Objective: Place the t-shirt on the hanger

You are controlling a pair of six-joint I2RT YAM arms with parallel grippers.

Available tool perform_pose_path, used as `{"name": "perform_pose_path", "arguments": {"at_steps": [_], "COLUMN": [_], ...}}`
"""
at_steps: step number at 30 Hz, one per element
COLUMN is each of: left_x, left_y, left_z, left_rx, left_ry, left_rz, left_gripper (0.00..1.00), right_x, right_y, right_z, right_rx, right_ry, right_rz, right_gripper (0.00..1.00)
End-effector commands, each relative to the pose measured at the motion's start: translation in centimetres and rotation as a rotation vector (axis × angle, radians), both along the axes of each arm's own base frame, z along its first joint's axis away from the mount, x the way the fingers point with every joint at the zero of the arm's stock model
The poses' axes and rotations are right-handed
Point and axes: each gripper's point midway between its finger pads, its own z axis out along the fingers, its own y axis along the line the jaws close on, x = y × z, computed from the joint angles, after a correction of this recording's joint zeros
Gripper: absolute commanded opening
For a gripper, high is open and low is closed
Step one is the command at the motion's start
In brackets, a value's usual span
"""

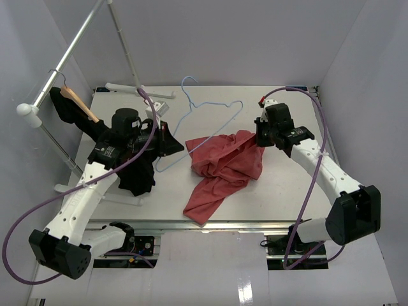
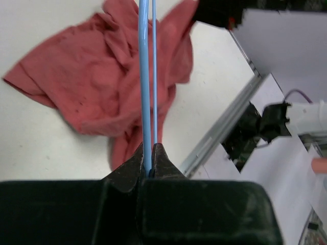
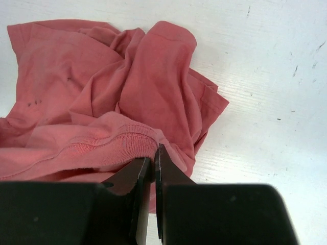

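The salmon-red t-shirt [image 1: 220,169] lies crumpled on the white table at centre; it also shows in the left wrist view [image 2: 97,87] and the right wrist view [image 3: 102,97]. The light-blue wire hanger [image 1: 203,111] lies tilted to its upper left, hook toward the back. My left gripper [image 1: 171,144] is shut on the hanger's wire [image 2: 148,76], seen edge-on in the left wrist view. My right gripper [image 1: 260,138] is shut on the t-shirt's ribbed collar edge [image 3: 117,148] at the cloth's right corner.
A black garment [image 1: 137,172] on a tan wooden hanger [image 1: 80,102] hangs from a white rack [image 1: 70,48] at the left, close under my left arm. The table's front edge [image 1: 210,224] lies just below the t-shirt's lower tip.
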Motion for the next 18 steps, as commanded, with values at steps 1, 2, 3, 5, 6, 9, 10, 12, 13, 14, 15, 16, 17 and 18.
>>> {"name": "perform_pose_path", "arguments": {"at_steps": [1, 2, 3, 5, 6, 9, 10, 12, 13, 14, 15, 16, 17, 18], "left_x": [-5.0, -5.5, -5.9, -6.6, -7.0, -7.8, -7.8, -7.8, -7.9, -8.0, -8.2, -8.2, -8.3, -8.3], "left_y": [-0.7, -0.6, -0.4, -0.1, -0.2, -0.2, -0.2, -0.2, -0.4, -0.5, -0.6, -0.7, -0.8, -0.7], "left_z": [1.2, 0.8, 0.4, -0.4, -0.5, -1.1, -1.3, -2.1, -2.4, -2.7, -2.8, -2.8, -2.9, -3.0], "left_rx": [-0.055, -0.052, -0.048, -0.040, -0.042, -0.042, -0.039, -0.025, -0.024, -0.024, -0.025, -0.026, -0.027, -0.024], "left_ry": [-0.075, -0.073, -0.072, -0.070, -0.071, -0.058, -0.053, -0.033, -0.024, -0.019, -0.015, -0.014, -0.014, -0.015], "left_rz": [-0.137, -0.135, -0.134, -0.132, -0.140, -0.160, -0.160, -0.153, -0.161, -0.171, -0.182, -0.187, -0.190, -0.189], "left_gripper": [0.00, 0.00, 0.00, 0.00, 0.00, 0.00, 0.00, 0.00, 0.00, 0.00, 0.00, 0.00, 0.00, 0.00], "right_x": [0.5, 0.5, 0.6, 0.7, 0.7, 0.7, 0.6, 0.5, 0.4, 0.5, 0.5, 0.6, 0.6, 0.7], "right_y": [0.9, 0.9, 0.8, 0.7, 0.6, 0.6, 0.6, 0.5, 0.5, 0.5, 0.4, 0.5, 0.5, 0.4], "right_z": [1.4, 1.3, 1.2, 0.9, 0.9, 0.9, 0.8, 1.0, 1.2, 1.4, 1.6, 1.8, 1.9, 2.1], "right_rx": [0.052, 0.052, 0.046, 0.035, 0.034, 0.035, 0.035, 0.037, 0.038, 0.041, 0.045, 0.047, 0.049, 0.050], "right_ry": [-0.008, -0.009, -0.006, -0.001, 0.001, 0.000, 0.001, -0.004, -0.007, -0.012, -0.017, -0.020, -0.023, -0.022], "right_rz": [0.034, 0.035, 0.034, 0.032, 0.032, 0.032, 0.032, 0.030, 0.030, 0.027, 0.024, 0.025, 0.026, 0.023], "right_gripper": [0.08, 0.08, 0.08, 0.08, 0.08, 0.08, 0.08, 0.08, 0.08, 0.08, 0.08, 0.08, 0.08, 0.08]}}
